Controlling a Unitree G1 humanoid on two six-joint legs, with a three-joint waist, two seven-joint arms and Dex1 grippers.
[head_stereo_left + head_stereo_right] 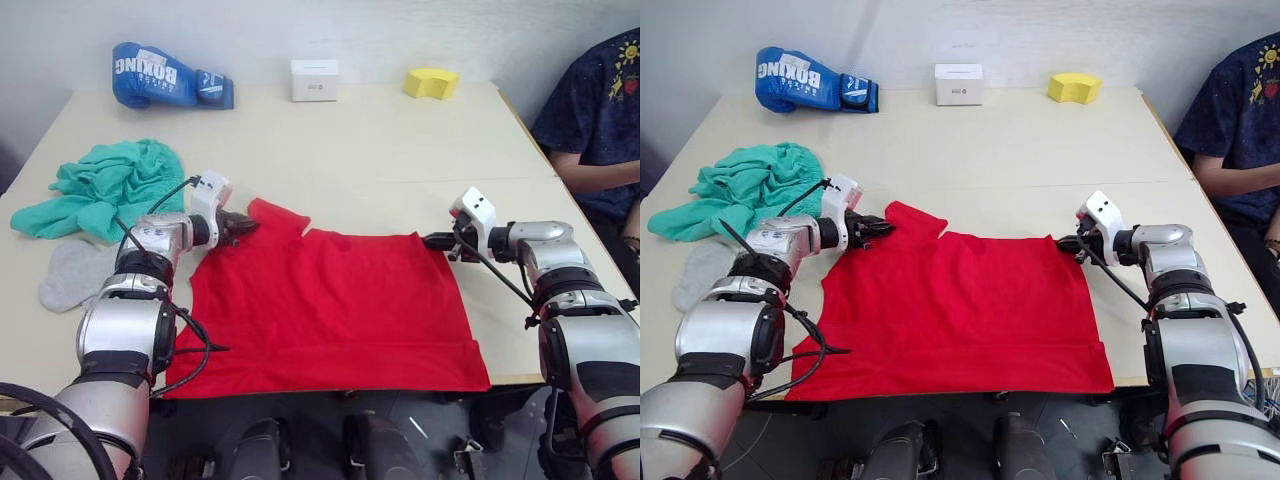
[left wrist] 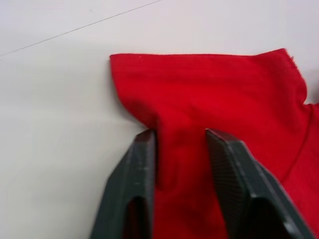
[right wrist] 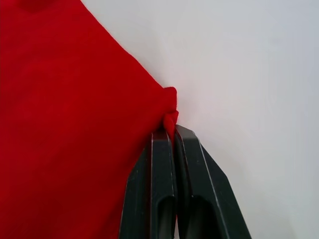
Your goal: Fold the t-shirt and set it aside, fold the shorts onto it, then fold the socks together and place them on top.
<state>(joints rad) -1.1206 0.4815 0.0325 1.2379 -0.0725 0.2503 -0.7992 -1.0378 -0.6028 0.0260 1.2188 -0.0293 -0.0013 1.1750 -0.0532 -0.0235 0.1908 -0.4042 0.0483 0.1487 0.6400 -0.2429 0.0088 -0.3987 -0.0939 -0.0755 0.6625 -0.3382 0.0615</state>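
T-shirt (image 1: 330, 310), bright red, lies spread nearly flat on the counter (image 1: 400, 140), its near hem reaching the front edge. The left tool (image 2: 180, 149) sits at the far left corner by the sleeve, its two fingers apart with a raised ridge of red cloth between them, so it looks part-way through gathering a pinch rather than holding firmly. The right tool (image 3: 173, 130) is at the far right corner, its fingers pressed together on a small nub of the shirt's edge. The right tool holds the far edge while the left closes on the opposite corner, which probably serves to keep the cloth taut and lift that edge evenly for the first fold toward the front; a one-sided grip would likely let the fabric skew or bunch.

Teal-green shorts (image 1: 100, 190) lie crumpled on the counter to the left of the shirt, and the light grey socks (image 1: 72, 275) rest just in front of them, beside the left arm, both waiting their turn. Along the far edge of the counter stand a blue boxing glove (image 1: 165, 76), a small white box (image 1: 314, 80) and a yellow block (image 1: 431, 83), well apart from the work. A person's arm (image 1: 600, 175) shows at the right side.
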